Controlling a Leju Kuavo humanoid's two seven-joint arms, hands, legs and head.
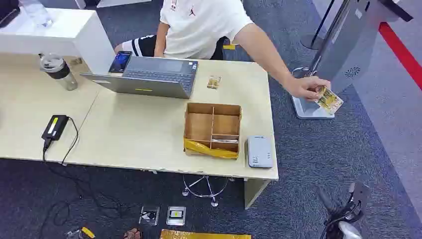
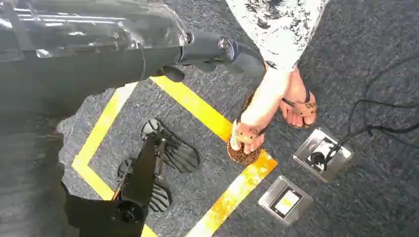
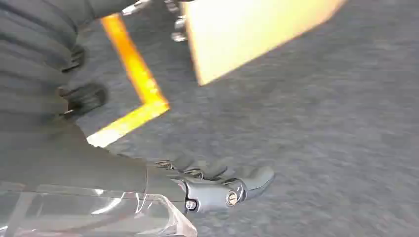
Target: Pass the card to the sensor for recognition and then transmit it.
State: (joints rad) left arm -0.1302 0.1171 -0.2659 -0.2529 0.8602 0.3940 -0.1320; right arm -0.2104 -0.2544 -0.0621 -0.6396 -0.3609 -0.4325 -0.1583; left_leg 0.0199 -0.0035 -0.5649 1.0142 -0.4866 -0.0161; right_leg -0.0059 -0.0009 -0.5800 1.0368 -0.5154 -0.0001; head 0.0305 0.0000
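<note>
A tabletop (image 1: 139,134) spans the left and centre of the head view. On it, a laptop (image 1: 149,75) sits at upper centre, a divided box (image 1: 213,128) at centre, a card reader (image 1: 260,151) just right of the box. A person's hand (image 1: 306,87) holds a card (image 1: 329,100) right of the tabletop, over the floor.

Person's hand (image 1: 304,88) half hides the card (image 1: 330,101) (print unreadable).
</note>
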